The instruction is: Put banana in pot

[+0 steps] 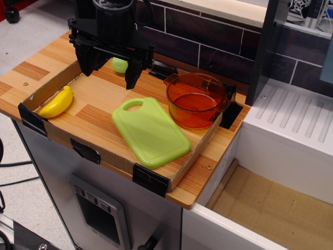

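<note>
We see a toy banana waiting in the corner, far from the pot.

In the one view we have, the banana (56, 102) lies flat in the near left corner of the shallow tray (156, 177), close to the tray's low wall. The pot (195, 100) sits well apart from it, on the far right side, and looks empty. A green cutting board (150, 131) lies between them, and a green ball fruit (119, 64) peeks out behind the gripper (110, 66). The gripper hangs above the back of the tray with its fingers spread apart and nothing in them. We think the banana is light, hard and a bit slippery because it is shiny. We would pinch it across its fat middle, not at the thin ends, so it does not pop out.
</note>
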Robot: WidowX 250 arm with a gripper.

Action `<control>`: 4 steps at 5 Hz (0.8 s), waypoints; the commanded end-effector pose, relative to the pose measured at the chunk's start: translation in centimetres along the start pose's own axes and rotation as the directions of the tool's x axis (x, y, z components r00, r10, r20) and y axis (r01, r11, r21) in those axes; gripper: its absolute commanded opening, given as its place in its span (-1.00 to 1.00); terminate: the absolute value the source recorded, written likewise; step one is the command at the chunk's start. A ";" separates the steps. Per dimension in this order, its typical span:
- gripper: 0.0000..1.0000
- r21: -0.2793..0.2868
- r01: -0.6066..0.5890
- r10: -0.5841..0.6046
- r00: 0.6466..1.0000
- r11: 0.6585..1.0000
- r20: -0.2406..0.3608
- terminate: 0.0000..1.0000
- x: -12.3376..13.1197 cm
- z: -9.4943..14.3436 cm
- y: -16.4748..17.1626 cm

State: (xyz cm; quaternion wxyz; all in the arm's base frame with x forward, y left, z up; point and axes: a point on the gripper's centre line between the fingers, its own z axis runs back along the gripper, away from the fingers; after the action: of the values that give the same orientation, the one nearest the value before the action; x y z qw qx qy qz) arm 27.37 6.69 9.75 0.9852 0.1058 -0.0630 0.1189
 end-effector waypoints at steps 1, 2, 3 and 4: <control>1.00 0.000 0.000 0.000 1.000 1.000 0.000 -1.00 0.0 0.0 0.0; 1.00 -0.047 0.024 -0.022 0.999 0.999 0.037 -1.00 0.9 -0.7 2.7; 1.00 -0.082 0.077 -0.076 0.997 0.994 0.025 -1.00 1.6 -2.0 5.3; 1.00 -0.077 0.091 -0.089 0.996 0.993 0.026 -1.00 2.2 -3.6 7.5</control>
State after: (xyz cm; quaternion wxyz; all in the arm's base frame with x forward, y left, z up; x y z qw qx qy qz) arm 27.29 14.51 6.56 0.9949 0.0589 -0.0475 0.0671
